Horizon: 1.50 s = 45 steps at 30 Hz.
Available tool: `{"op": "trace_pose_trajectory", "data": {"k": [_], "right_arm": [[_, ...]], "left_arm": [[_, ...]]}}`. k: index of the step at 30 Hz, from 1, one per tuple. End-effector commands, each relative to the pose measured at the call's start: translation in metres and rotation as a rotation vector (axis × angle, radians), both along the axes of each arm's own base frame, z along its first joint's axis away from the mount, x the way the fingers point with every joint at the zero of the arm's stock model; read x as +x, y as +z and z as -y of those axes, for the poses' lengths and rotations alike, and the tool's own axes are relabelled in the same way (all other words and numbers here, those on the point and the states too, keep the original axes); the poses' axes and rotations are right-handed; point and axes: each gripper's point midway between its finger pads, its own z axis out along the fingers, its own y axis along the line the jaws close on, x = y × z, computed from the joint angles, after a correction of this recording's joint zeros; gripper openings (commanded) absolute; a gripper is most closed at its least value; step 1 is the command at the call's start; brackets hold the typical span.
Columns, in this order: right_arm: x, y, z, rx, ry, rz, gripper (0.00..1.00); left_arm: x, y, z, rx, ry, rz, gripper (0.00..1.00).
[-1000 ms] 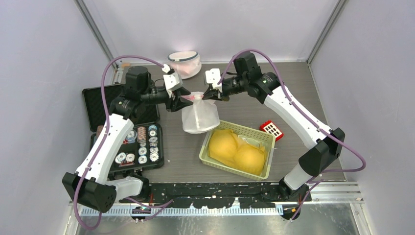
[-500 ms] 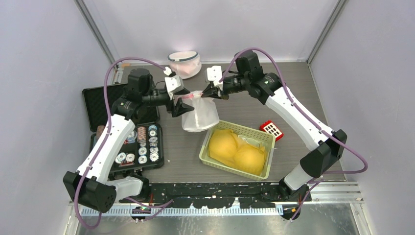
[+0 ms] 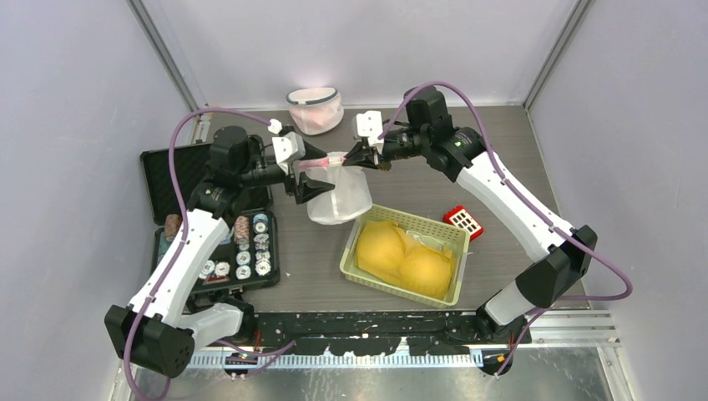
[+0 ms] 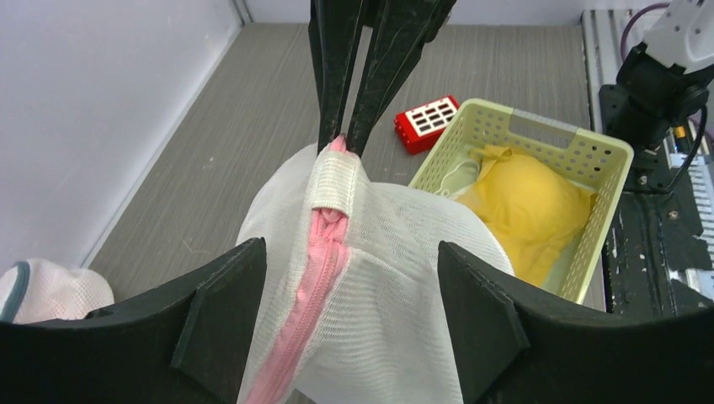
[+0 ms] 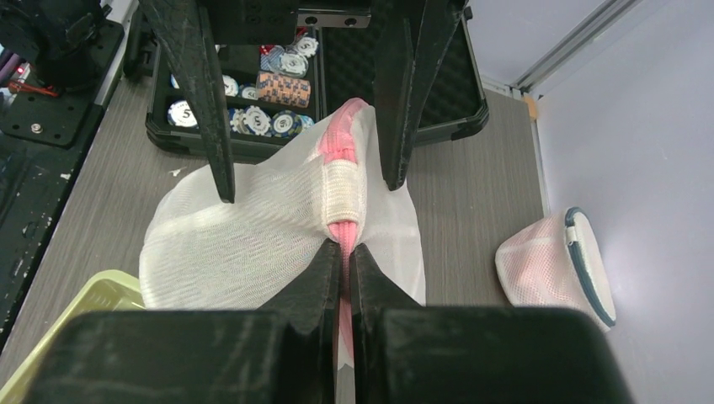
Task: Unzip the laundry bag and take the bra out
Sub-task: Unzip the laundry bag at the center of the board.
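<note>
Right gripper [image 5: 345, 246] pinches the pink zipper [image 4: 316, 269] of the white mesh laundry bag [image 3: 338, 199]. Left gripper [image 4: 349, 261] gapes wide astride it, holding nothing.

1. Your overhead view is bright and even, lit from above; shadows on the tabletop [image 3: 313, 259] are soft and faint.
2. In your left wrist view the left fingers [image 4: 484, 324] are close, dark and slightly soft, while the laundry bag [image 4: 396, 252] mesh is crisp.
3. Your right wrist view renders the right fingers [image 5: 311, 290] as blurred black shapes; the white mesh shows its weave clearly.
</note>
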Motion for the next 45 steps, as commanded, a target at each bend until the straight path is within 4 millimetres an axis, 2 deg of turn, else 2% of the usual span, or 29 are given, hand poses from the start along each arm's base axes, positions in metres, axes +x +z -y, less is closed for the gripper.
{"op": "trace_pose_trajectory", "data": {"k": [1,5,7,13,15,16,17,22,23,25,26,29,30,39,45], "right_arm": [[-0.014,0.044,0.001,0.098,0.033,0.113,0.01],[-0.016,0.048,0.0,0.111,0.038,0.112,0.01],[-0.017,0.049,0.0,0.116,0.04,0.108,0.01],[-0.02,0.05,0.001,0.117,0.038,0.108,0.01],[-0.021,0.049,0.003,0.115,0.037,0.109,0.01],[-0.022,0.049,0.004,0.114,0.038,0.11,0.01],[-0.023,0.048,0.005,0.11,0.038,0.11,0.01],[-0.031,0.042,0.012,0.074,0.042,0.118,0.01],[-0.032,0.042,0.014,0.07,0.042,0.117,0.01],[-0.032,0.04,0.015,0.064,0.029,0.1,0.03],[-0.032,0.041,0.015,0.068,0.027,0.087,0.1],[-0.037,0.044,0.013,0.087,0.038,0.048,0.46],[-0.038,0.044,0.012,0.094,0.041,0.039,0.52],[-0.042,0.047,0.005,0.126,0.057,-0.016,0.6],[-0.042,0.039,-0.001,0.129,0.053,-0.038,0.61]], "left_arm": [[-0.014,0.029,0.006,-0.069,-0.062,0.069,0.76],[-0.011,0.03,0.007,-0.083,-0.06,0.047,0.74],[-0.009,0.032,0.008,-0.097,-0.053,0.022,0.68],[-0.007,0.031,0.008,-0.102,-0.032,-0.003,0.46],[-0.008,0.028,0.006,-0.08,-0.03,0.008,0.34],[-0.009,0.026,0.004,-0.067,-0.027,0.018,0.25],[-0.009,0.025,0.002,-0.053,-0.019,0.028,0.21],[-0.015,0.019,-0.005,-0.002,-0.01,0.074,0.26],[-0.017,0.02,-0.005,0.002,-0.021,0.079,0.23],[-0.021,0.02,-0.004,0.009,-0.048,0.078,0.01],[-0.023,0.021,-0.003,0.005,-0.059,0.072,0.0],[-0.026,0.026,0.0,-0.009,-0.085,0.066,0.0],[-0.027,0.028,0.0,-0.016,-0.092,0.068,0.0],[-0.031,0.043,0.003,-0.054,-0.106,0.075,0.0],[-0.029,0.053,0.005,-0.091,-0.1,0.066,0.0]]}}
